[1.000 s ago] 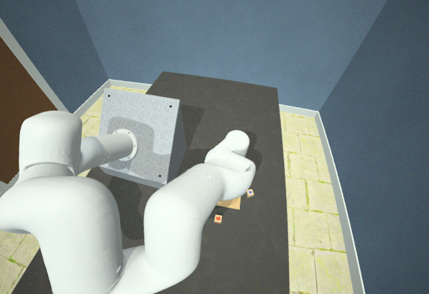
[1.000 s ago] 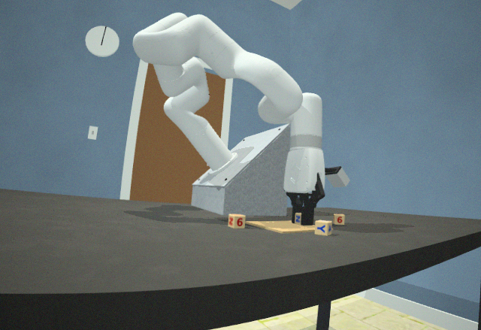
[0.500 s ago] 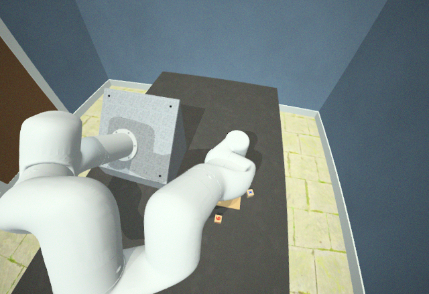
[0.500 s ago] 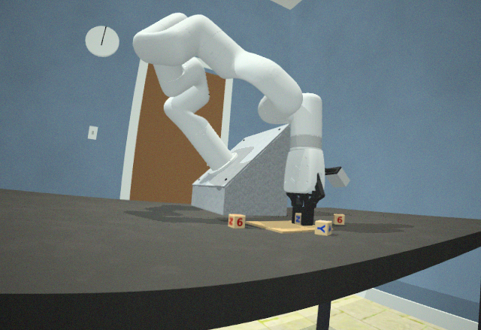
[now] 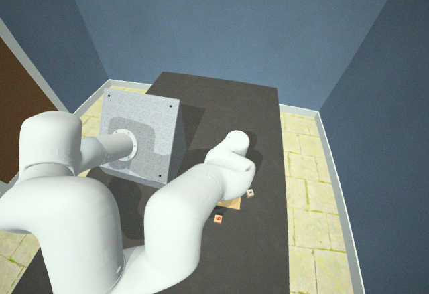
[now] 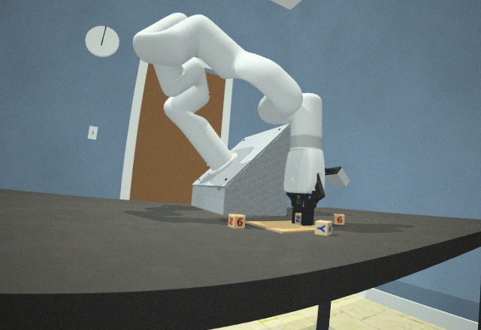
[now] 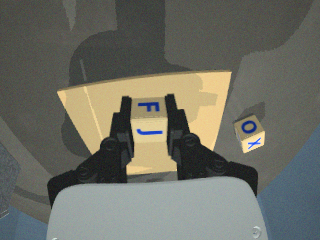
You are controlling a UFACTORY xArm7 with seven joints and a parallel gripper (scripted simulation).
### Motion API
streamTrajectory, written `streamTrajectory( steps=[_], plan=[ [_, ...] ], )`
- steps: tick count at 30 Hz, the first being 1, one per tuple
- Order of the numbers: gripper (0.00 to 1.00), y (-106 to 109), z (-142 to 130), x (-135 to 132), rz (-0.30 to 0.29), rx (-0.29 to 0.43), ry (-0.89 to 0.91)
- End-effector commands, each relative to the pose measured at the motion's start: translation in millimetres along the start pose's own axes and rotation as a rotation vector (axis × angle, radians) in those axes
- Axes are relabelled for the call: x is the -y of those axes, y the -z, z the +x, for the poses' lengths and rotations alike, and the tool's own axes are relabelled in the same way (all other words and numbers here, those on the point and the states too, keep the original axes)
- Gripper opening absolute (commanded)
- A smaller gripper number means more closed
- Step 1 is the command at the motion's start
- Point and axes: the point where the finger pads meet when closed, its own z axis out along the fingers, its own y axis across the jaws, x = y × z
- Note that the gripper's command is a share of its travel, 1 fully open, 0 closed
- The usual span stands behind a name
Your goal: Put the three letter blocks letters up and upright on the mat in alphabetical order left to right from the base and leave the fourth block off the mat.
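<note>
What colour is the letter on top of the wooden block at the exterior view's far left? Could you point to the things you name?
Red [image 5: 218, 218]; top view.

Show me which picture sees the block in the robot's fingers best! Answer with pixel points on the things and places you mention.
The wrist view: the block [image 6: 297, 219] [image 7: 149, 120] shows two faces, F and J. The exterior view shows a sliver beside the fingers [image 6: 307, 216]. From the top, the arm [image 5: 173, 211] [image 6: 221, 46] hides it.

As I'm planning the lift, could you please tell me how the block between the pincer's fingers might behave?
The block is probably stiff: its edges look straight between the fingers of the pincer. Its flat faces and cube shape suggest it would slide rather than roll. Its pale, wood-like look hints at light weight.
</note>
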Motion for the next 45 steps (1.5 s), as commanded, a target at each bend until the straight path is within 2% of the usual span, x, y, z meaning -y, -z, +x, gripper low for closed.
streamTrajectory(
  steps=[1,7,8,10,11,16,17,21,22,33,39,45],
  plan=[
    [0.21,2.0,1.2,-1.3,-0.004,-0.003,0.0],
    [0.21,2.0,1.2,-1.3,-0.004,-0.003,0.0],
    [0.26,2.0,1.2,-1.3,-0.004,-0.003,0.0],
    [0.26,2.0,1.2,-1.3,-0.004,-0.003,0.0],
    [0.3,2.0,1.2,-1.3,-0.004,-0.003,0.0],
    [0.34,2.0,1.2,-1.3,-0.004,-0.003,0.0],
    [0.38,2.0,1.2,-1.3,-0.004,-0.003,0.0],
    [0.38,2.0,1.2,-1.3,-0.004,-0.003,0.0],
    [0.42,2.0,1.2,-1.3,-0.004,-0.003,0.0],
    [0.42,2.7,1.2,-1.3,-0.004,-0.003,0.0],
    [0.42,10.0,1.2,-1.3,-0.004,-0.003,0.0],
    [0.42,36.4,1.1,-1.2,-0.004,-0.003,0.0]
  ],
)
